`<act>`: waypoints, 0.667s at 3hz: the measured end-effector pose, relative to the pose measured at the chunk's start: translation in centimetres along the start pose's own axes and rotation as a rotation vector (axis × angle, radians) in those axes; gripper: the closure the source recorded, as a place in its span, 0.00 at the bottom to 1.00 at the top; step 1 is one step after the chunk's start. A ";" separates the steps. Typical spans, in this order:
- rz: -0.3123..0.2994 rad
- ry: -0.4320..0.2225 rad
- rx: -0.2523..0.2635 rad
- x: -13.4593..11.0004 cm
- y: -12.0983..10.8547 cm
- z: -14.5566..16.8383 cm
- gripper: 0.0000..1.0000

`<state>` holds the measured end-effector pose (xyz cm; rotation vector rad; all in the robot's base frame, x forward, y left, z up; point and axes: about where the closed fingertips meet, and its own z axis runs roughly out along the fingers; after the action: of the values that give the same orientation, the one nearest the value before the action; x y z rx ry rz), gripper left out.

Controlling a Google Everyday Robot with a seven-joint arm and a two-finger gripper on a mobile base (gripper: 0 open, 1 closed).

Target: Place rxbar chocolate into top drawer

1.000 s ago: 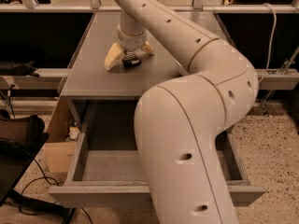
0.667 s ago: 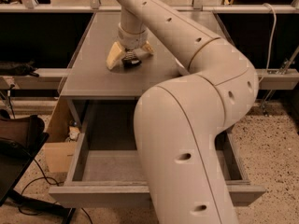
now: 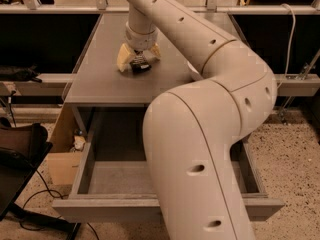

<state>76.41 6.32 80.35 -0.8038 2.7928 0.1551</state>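
My gripper [image 3: 138, 60] is down on the grey tabletop [image 3: 95, 79], left of centre, at the end of the large cream arm [image 3: 200, 134] that fills the middle of the view. A small dark object, seemingly the rxbar chocolate [image 3: 141, 67], lies right under the gripper on the tabletop. The top drawer [image 3: 90, 166] is pulled open below the table. Its grey floor [image 3: 117, 176] shows on the left, and its front panel [image 3: 110, 209] is nearest me. The arm hides the drawer's middle and its knob.
A cardboard box [image 3: 62, 156] stands on the floor left of the drawer. A dark chair or bag [image 3: 20, 144] and cables [image 3: 35, 194] lie at the far left. A metal rail [image 3: 45, 84] runs behind the table. A white cable [image 3: 291, 34] hangs at the right.
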 end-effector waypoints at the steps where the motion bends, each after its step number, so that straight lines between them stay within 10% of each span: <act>1: 0.000 0.000 0.000 0.0 0.0 0.0 1.00; 2: 0.000 0.000 0.000 -0.2 0.0 -0.9 1.00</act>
<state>76.41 6.32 81.29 -0.8038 2.7928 0.1551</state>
